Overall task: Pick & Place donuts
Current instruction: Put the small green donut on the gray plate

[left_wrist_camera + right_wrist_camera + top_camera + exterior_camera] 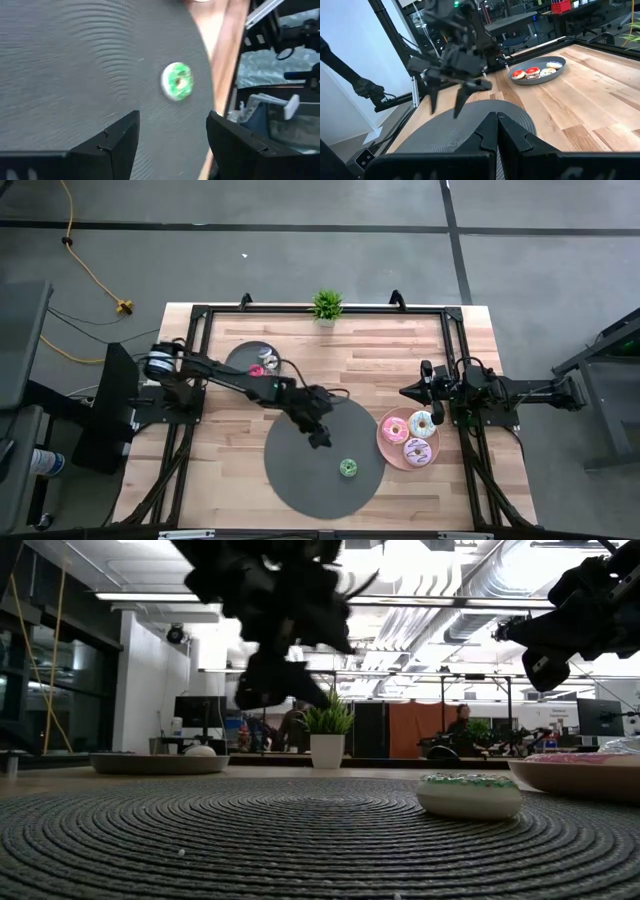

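A small green-frosted donut (348, 468) lies flat on a large round dark grey woven mat (300, 470); it also shows in the left wrist view (177, 81) and the low view (470, 795). My left gripper (322, 436) hangs open and empty above the mat, short of the donut, with its fingers (120, 137) apart. Three larger frosted donuts (410, 435) lie on a pink plate (384, 436). Several tiny donuts (534, 73) lie in a small grey dish (245, 358). My right gripper (497, 131) waits shut at the table's right side (408, 393).
A small potted plant (326, 305) stands at the table's far edge. A black frame (200, 320) runs around the wooden tabletop. Bare wood lies between the mat and the far edge.
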Available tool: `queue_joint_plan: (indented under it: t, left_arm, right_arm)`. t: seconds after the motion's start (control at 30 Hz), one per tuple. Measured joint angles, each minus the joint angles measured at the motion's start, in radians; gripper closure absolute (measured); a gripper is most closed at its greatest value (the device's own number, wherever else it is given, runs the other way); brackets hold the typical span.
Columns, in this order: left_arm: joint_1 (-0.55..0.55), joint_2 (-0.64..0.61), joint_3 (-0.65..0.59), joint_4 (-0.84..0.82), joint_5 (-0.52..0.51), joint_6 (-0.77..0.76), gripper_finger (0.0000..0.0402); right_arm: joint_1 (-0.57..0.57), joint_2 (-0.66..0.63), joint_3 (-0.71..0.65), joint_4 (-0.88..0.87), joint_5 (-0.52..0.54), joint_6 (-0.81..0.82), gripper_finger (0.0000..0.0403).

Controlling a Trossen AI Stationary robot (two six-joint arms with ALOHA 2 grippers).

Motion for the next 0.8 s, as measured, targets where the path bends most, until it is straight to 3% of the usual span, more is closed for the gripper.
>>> queue_joint_plan:
  t: [0.43,0.8]
  left_arm:
    - [-0.061,0.229,0.219,-0.016,-0.012,-0.069,0.0181]
    - [-0.096,0.263,0.293,-0.103,-0.136,-0.073,0.0181]
  right_arm:
    - [0.000,0.000,0.000,0.000,0.000,0.000,0.0402]
    - [0.000,0.002,0.000,0.000,0.000,0.000,0.0402]
